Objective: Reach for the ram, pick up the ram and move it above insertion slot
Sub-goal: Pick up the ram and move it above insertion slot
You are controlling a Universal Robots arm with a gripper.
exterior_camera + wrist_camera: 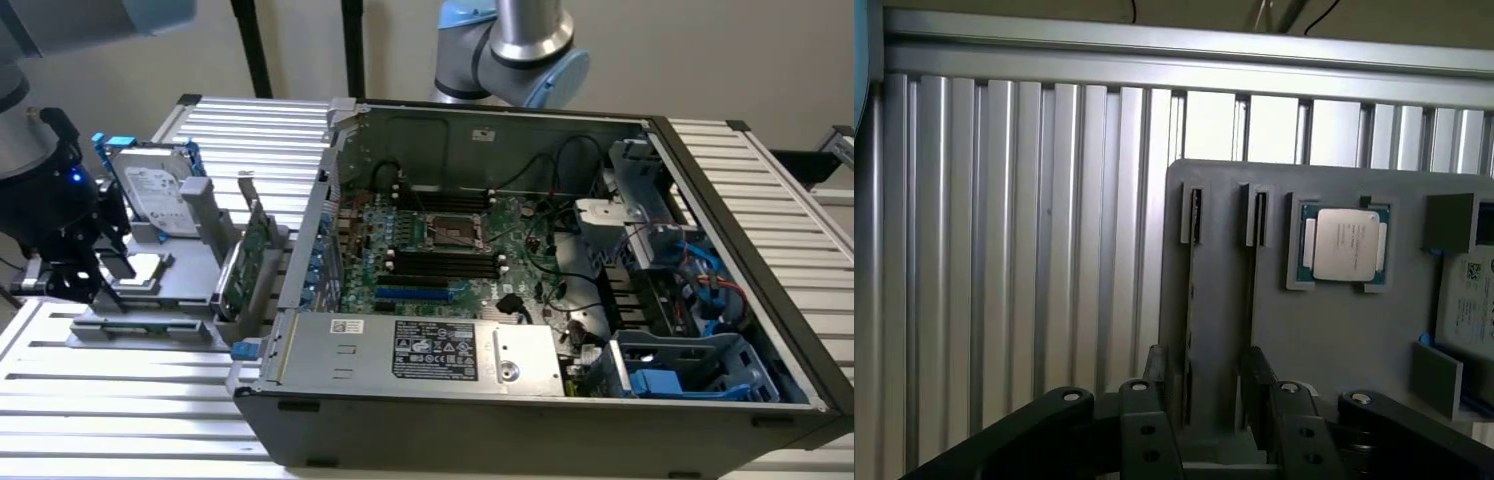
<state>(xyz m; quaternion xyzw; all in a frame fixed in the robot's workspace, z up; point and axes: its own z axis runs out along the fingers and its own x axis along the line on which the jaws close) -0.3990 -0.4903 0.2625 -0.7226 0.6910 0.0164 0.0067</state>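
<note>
Reach step: gripper (1206,360) hovers over grey fixture (1334,340), fingers (1259,378) apart, nothing held. Grasp needs centring over the ram (1190,290), seemingly edge-on in a fixture slot.

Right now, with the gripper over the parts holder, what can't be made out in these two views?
1. The ram: the wrist view shows the holder's narrow slots edge-on, so a stick there cannot be confirmed from it; in the exterior view only strips of green show there.
2. The hard drive: cut off by the wrist picture's edge.
3. The memory slots: exterior view, too small to tell which are free.
</note>
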